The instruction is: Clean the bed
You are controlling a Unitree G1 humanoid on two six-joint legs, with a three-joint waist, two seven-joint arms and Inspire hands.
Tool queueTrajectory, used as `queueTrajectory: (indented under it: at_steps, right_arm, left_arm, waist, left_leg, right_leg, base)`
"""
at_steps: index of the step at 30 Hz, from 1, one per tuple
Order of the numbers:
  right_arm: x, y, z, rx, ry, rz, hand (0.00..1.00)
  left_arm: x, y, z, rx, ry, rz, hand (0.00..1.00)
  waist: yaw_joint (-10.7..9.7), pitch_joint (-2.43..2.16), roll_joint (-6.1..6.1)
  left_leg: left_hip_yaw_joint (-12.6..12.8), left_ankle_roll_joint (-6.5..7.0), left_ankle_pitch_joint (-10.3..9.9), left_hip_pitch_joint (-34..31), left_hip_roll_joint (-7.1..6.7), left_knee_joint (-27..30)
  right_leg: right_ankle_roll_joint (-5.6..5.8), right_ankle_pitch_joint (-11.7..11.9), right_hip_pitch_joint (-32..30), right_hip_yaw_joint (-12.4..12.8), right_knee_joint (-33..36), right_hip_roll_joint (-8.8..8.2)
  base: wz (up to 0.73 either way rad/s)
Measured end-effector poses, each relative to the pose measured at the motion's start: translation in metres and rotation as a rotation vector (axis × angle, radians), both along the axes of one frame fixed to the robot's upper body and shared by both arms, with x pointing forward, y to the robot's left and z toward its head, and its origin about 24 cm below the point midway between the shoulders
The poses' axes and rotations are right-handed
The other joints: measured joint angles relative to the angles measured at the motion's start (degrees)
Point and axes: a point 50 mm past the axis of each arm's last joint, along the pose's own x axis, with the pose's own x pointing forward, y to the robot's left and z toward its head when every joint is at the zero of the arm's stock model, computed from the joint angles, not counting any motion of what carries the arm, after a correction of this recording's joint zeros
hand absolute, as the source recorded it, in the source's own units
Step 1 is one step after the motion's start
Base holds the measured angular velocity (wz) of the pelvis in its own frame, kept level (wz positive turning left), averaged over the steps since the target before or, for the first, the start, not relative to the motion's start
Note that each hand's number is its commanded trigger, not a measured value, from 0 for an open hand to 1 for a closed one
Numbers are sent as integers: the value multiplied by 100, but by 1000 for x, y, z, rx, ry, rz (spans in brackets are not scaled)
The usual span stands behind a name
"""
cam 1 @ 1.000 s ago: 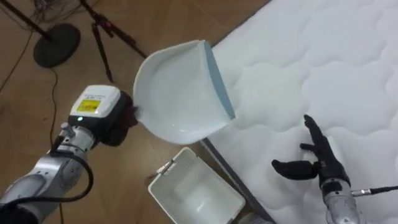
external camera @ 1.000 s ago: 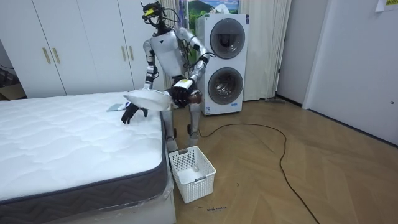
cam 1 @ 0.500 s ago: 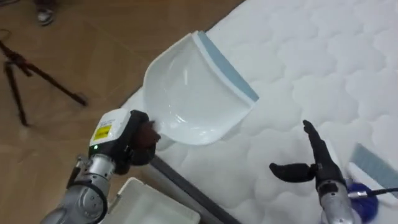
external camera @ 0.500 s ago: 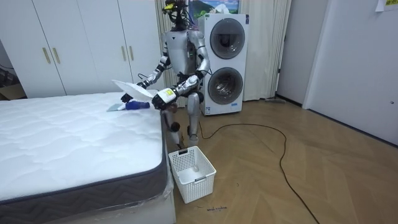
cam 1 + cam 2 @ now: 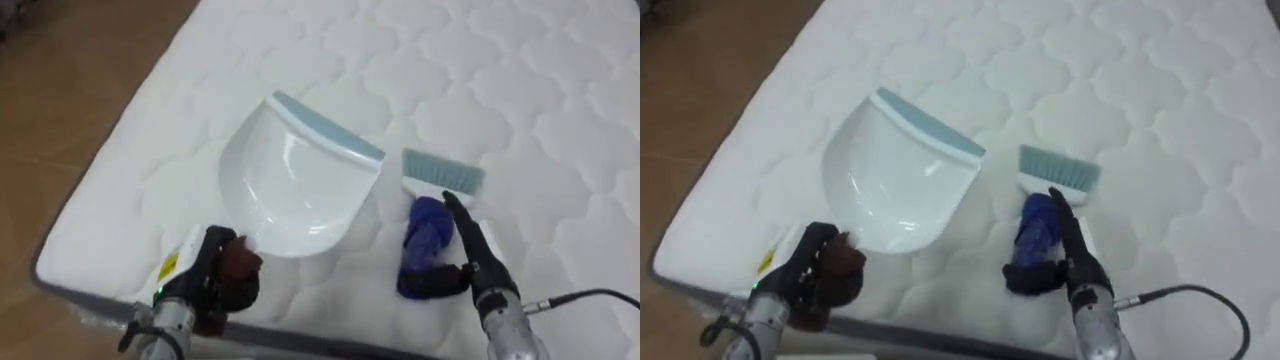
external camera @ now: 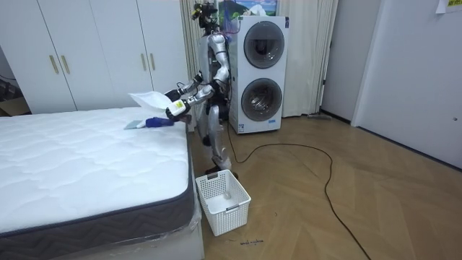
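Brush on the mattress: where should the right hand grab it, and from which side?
Take the brush by its blue handle, from above at the near end. It lies flat on the mattress, bristles pointing away, handle toward the robot. The open right hand sits beside it. The dustpan, held in the left hand, crowds the left, so the right side is probably best.

- The left hand (image 5: 232, 278) is black. Its wrist has a white block with a yellow sticker and a tiny green light.
- The right hand (image 5: 472, 262) has thin black fingers and a shiny silver wrist. A black cable comes out of the wrist.
- In the room view the body is silver-grey, with a dark head and thin legs.
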Motion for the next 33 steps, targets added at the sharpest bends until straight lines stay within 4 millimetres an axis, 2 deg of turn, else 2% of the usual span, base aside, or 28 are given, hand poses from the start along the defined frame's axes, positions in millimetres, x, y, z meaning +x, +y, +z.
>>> queueTrajectory:
  at_steps: [2, 3, 4, 5, 6, 7, 8, 10, 12, 14, 15, 16, 17, 21, 22, 25, 27, 29, 33]
  right_arm:
    - [-2, 0, -1, 3, 15, 16, 0]
    - [-2, 0, -1, 0, 15, 20, 0]
    - [-2, -1, -2, -2, 20, 27, 0]
    - [-5, -2, -3, -3, 35, 35, 0]
    - [-6, -2, -4, -3, 42, 38, 0]
    - [-9, -3, -6, -6, 55, 36, 0]
    - [-11, -4, -7, -11, 70, 41, 0]
    - [-11, -4, -8, -12, 77, 44, 0]
    - [-14, -5, -12, -12, 100, 41, 0]
    - [-27, -12, -25, -17, 178, 11, 0]
    - [-31, -15, -28, -16, 196, -6, 0]
    - [-36, -22, -33, -20, 230, -43, 0]
    - [-44, -26, -39, -22, 270, -70, 0]
    - [-59, -34, -51, -20, 343, -135, 0]
    - [-67, -36, -55, -16, 375, -165, 0]
    - [-93, -43, -67, 9, 457, -261, 0]
    - [-109, -46, -74, 26, 512, -339, 0]
    - [-127, -47, -79, 32, 572, -398, 0]
    - [-149, -44, -87, 41, 669, -458, 0]
  left_arm:
    - [-9, 5, -5, -1, 25, 28, 100]
    - [-12, 7, -6, -4, 33, 41, 100]
    - [-16, 11, -8, -7, 45, 63, 91]
    - [-20, 14, -10, -11, 59, 81, 60]
    - [-23, 15, -11, -12, 65, 90, 51]
    - [-26, 17, -13, -13, 75, 101, 0]
    - [-31, 18, -15, -18, 90, 115, 0]
    - [-37, 19, -18, -41, 111, 138, 0]
    - [-41, 22, -20, -69, 136, 162, 0]
    - [-53, 26, -30, -105, 194, 217, 0]
    - [-56, 26, -33, -112, 212, 225, 0]
    - [-59, 26, -37, -113, 241, 230, 0]
    - [-63, 28, -41, -108, 274, 241, 0]
    - [-84, 36, -58, -148, 402, 326, 0]
    - [-92, 39, -63, -165, 439, 367, 0]
    - [-107, 47, -72, -205, 503, 473, 0]
    - [-115, 51, -77, -231, 544, 526, 0]
    - [-132, 53, -83, -260, 607, 603, 0]
    - [-146, 54, -88, -281, 652, 665, 0]
  waist:
    - [147, -11, 10]
    - [196, -32, 36]
    - [201, -37, 42]
    - [211, -39, 42]
    - [217, -43, 45]
    - [224, -45, 47]
    - [241, -49, 50]
    - [239, -61, 63]
    - [197, -93, 20]
    - [199, -114, -69]
    - [177, -106, -88]
    - [161, -131, -33]
    - [178, -155, -73]
    - [146, -116, -75]
    - [81, -114, -73]
    - [60, -102, -78]
    - [65, -98, -79]
    - [73, -106, -72]
    - [98, -103, -90]
  left_leg:
    - [-993, -79, 47, 146, -191, -106]
    - [-1232, -84, 49, 140, -224, -132]
    - [-1550, -100, 58, 178, -290, -172]
    - [-1766, -113, 66, 234, -320, -203]
    - [-1846, -114, 66, 257, -328, -211]
    - [-2012, -120, 69, 295, -352, -217]
    - [-2153, -149, 87, 354, -384, -257]
    - [-2197, -170, 98, 423, -392, -333]
    - [-2192, -218, 127, 463, -389, -340]
    - [-2250, -338, 153, 432, -425, -355]
    - [-2287, -329, 149, 410, -446, -581]
    - [-2354, -304, 189, 326, -500, -941]
    - [-2259, -224, 234, 379, -513, -981]
    - [-2208, -155, 276, 454, -548, -1095]
    - [-2214, -135, 290, 509, -550, -1160]
    - [-2202, -117, 313, 657, -564, -1291]
    - [-2189, -105, 328, 753, -571, -1391]
    - [-2149, -98, 340, 834, -580, -1491]
    - [-2151, -101, 343, 862, -577, -1548]
  right_leg:
    - [-111, 39, 6, 510, -18, 224]
    - [-143, 58, 4, 609, -11, 279]
    - [-183, 84, -9, 794, -3, 370]
    - [-203, 99, -6, 980, -5, 458]
    - [-214, 105, -7, 1047, -5, 501]
    - [-225, 113, -10, 1184, -7, 569]
    - [-231, 116, -19, 1289, -3, 606]
    - [-248, 138, -27, 1349, -2, 666]
    - [-255, 156, 5, 1421, -57, 669]
    - [-235, 232, 232, 1691, -263, 665]
    - [-224, 238, 263, 1749, -291, 671]
    - [-186, 239, 264, 1812, -298, 682]
    - [-131, 248, 233, 1792, -321, 669]
    - [-44, 399, 410, 1688, -679, 671]
    - [-32, 450, 500, 1663, -811, 662]
    - [-6, 499, 630, 1673, -1027, 657]
    - [7, 518, 711, 1668, -1110, 651]
    - [10, 516, 732, 1676, -1117, 649]
    - [15, 522, 773, 1649, -1172, 659]
  base:
    - [-119]
    - [-106]
    - [-85]
    - [-77]
    - [-63]
    - [-59]
    - [-55]
    - [-43]
    - [-15]
    - [-2]
    - [11]
    - [9]
    - [0]
    - [-5]
    - [5]
    - [-1]
    - [-3]
    - [-12]
    - [-2]
